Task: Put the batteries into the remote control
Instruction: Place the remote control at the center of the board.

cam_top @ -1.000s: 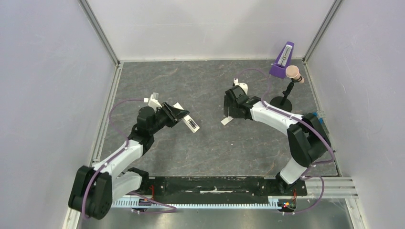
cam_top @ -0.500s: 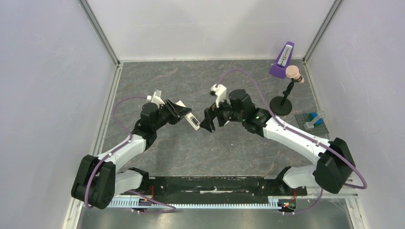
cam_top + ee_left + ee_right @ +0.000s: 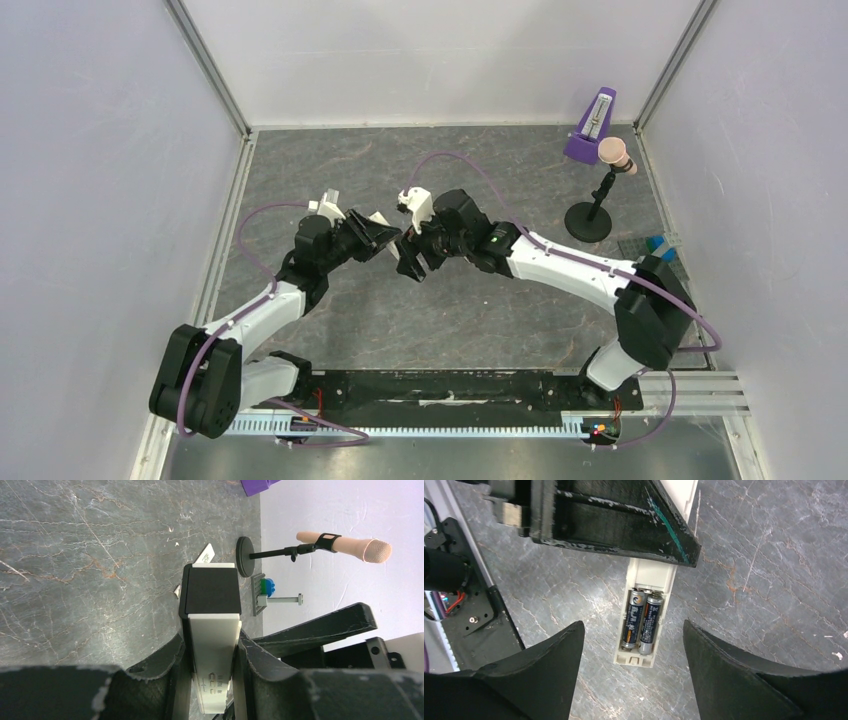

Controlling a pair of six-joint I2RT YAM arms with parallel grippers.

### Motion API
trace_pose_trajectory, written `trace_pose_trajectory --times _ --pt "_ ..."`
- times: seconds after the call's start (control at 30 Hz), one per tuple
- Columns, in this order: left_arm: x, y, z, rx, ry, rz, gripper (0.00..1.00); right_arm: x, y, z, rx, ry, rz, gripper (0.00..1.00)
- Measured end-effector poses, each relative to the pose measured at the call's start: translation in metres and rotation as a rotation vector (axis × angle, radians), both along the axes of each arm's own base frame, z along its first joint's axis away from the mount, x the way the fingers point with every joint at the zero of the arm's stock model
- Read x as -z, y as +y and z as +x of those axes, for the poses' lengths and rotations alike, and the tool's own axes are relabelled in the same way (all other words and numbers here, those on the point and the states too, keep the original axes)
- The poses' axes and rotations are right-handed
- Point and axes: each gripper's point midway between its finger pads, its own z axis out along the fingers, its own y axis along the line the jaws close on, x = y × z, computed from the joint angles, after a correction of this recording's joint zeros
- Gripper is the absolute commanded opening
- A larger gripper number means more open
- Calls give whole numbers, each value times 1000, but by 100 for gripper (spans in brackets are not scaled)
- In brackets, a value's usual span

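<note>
My left gripper point(image 3: 383, 240) is shut on the white remote control point(image 3: 214, 645) and holds it off the floor by its long sides. In the right wrist view the remote point(image 3: 651, 575) shows its open back, with the two dark batteries point(image 3: 641, 622) lying side by side in the recess. My right gripper point(image 3: 633, 625) is open, its fingers on either side of the remote's battery end and not touching it. In the top view my right gripper point(image 3: 412, 262) meets the left one and hides most of the remote. The flat white cover strip point(image 3: 206, 556) lies on the floor.
A microphone on a black stand point(image 3: 600, 190) and a purple metronome point(image 3: 592, 125) stand at the back right. A small blue brick on a grey plate point(image 3: 655, 247) sits by the right wall. The floor is grey stone with walls all around.
My right arm has swung left from the spot by the cover strip to the remote, gripper open. My left arm has stayed almost still and kept its hold.
</note>
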Motion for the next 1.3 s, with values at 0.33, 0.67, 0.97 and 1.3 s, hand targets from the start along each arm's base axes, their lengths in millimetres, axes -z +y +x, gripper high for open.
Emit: trace_pose_trajectory --times 0.33,0.67,0.97,1.3 --pt "0 -2 -2 19 1 -6 2 19 0 3 17 21 -60 40" --pt "-3 -3 -2 25 -15 -7 75 23 -2 5 36 12 -89 21" --pt "-10 54 -3 -260 2 176 79 61 -26 1 58 -57 -239 19" --pt "11 113 -18 -498 79 362 85 111 -49 -26 -75 -126 -462 17"
